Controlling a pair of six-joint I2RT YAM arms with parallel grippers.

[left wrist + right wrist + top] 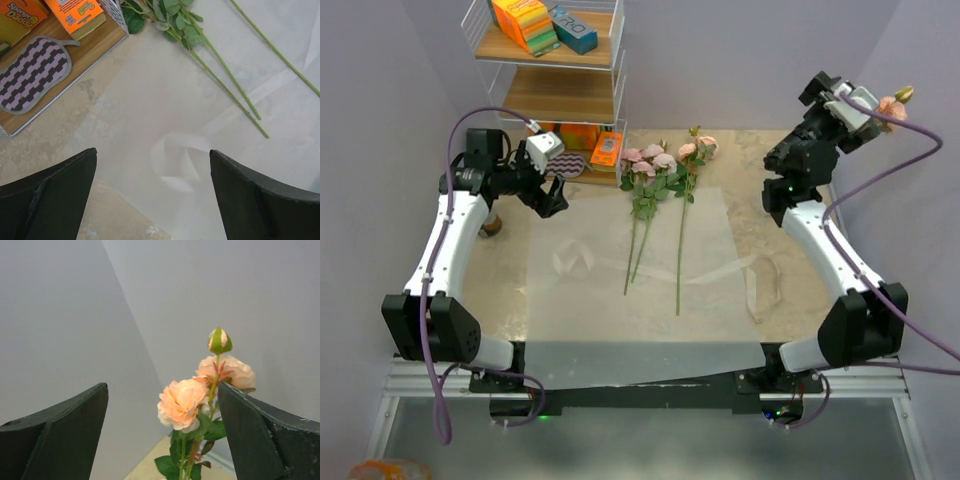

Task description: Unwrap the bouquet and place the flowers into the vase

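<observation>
White wire shelf unit (560,95) with wooden boards at the table's far edge; the top board carries a multicoloured sponge pack (525,25) beside a teal box (574,30). Bottom board: orange Sponge Daddy pack (17,17), a second orange pack (75,15), and a purple-and-black zigzag pad (35,72) with grey border lying flat just beside them. Tabletop (800,290) beige, marbled.

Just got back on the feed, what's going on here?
The bouquet is already unwrapped: the wrapping paper lies flat on the table, with the ribbon at its right edge. The right gripper is raised at the far right corner, fingers open, facing an upright rose stem; what that stem stands in is hidden. The other flowers lie on the paper. The left gripper hovers open over the paper near the shelf.
</observation>
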